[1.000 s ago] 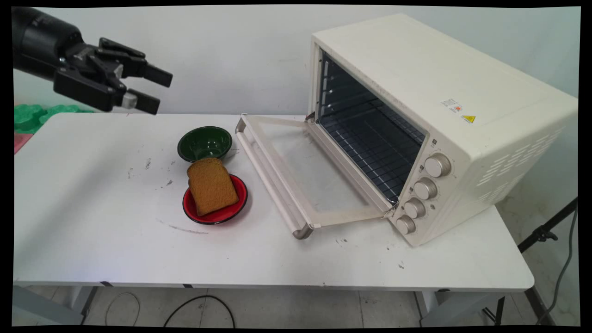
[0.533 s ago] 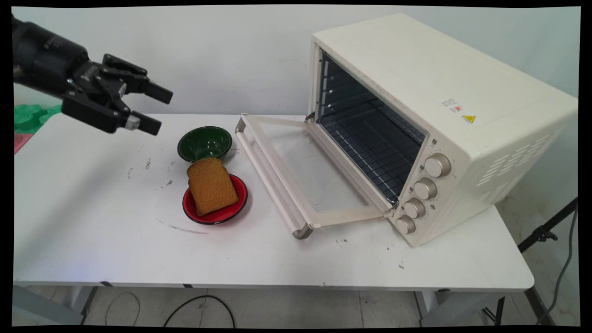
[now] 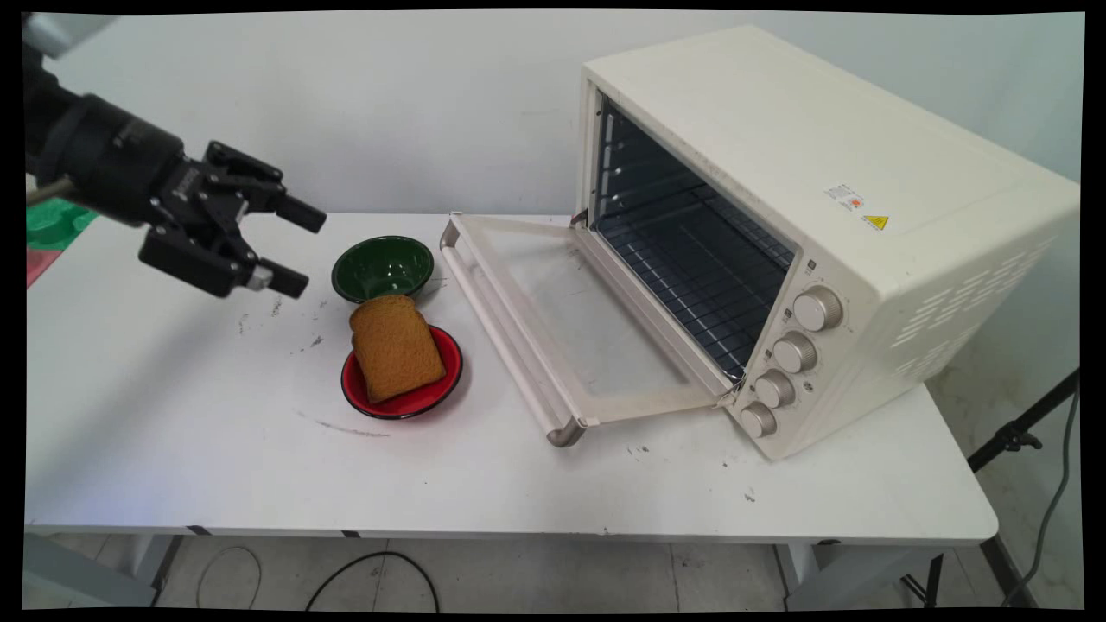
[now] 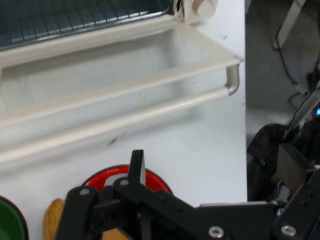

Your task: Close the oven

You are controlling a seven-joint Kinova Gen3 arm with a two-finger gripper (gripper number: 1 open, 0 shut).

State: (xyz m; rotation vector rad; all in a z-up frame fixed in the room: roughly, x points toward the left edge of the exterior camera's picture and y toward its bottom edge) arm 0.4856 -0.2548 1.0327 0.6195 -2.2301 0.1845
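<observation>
My black gripper (image 3: 301, 250) hangs open and empty above the table's left part, its fingers pointing right toward a green bowl (image 3: 383, 267). In front of the bowl a slice of brown toast (image 3: 395, 346) lies on a red plate (image 3: 445, 380). Both are a short way right of and below the gripper. In the hand view one finger (image 4: 136, 167) rises before the red plate (image 4: 107, 178), with the toast's edge (image 4: 51, 224) and the bowl's rim (image 4: 11, 220) at the lower left.
A cream toaster oven (image 3: 812, 216) stands at the right with its glass door (image 3: 570, 324) folded down flat onto the table, the handle (image 3: 501, 333) toward the plate. The wire rack (image 3: 691, 276) inside is bare. Green items (image 3: 47, 220) lie at the far left.
The gripper has come down and slightly right, from in front of the wall to just left of the green bowl. It stays open. Bowl, toast, plate and oven have not moved.
</observation>
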